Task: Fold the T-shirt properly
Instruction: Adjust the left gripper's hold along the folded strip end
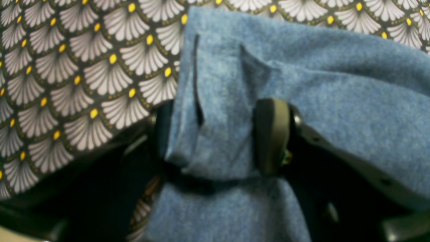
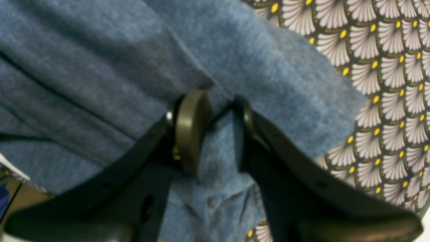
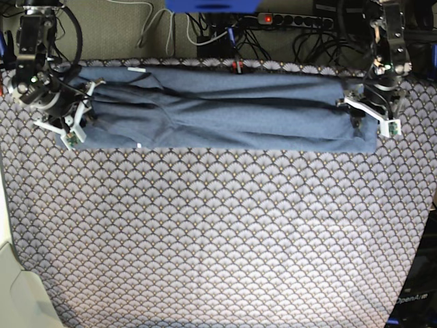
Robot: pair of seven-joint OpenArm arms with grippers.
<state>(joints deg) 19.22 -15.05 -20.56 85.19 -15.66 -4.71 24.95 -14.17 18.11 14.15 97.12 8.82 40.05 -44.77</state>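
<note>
The slate-blue T-shirt (image 3: 218, 113) lies folded into a long band across the far part of the table, plain side up, with no lettering showing. My left gripper (image 3: 365, 113) is open around its right end. In the left wrist view, this gripper (image 1: 216, 137) has a thick bunch of the T-shirt (image 1: 336, 84) between its jaws. My right gripper (image 3: 75, 116) holds the left end. In the right wrist view, this gripper (image 2: 216, 132) is closed on a fold of the T-shirt (image 2: 100, 67). The band stretches between the two grippers.
The scallop-patterned tablecloth (image 3: 218, 232) covers the table in front of the shirt. Cables and a power strip (image 3: 293, 20) lie behind the table's far edge. The table's left edge (image 3: 10, 273) shows at the lower left.
</note>
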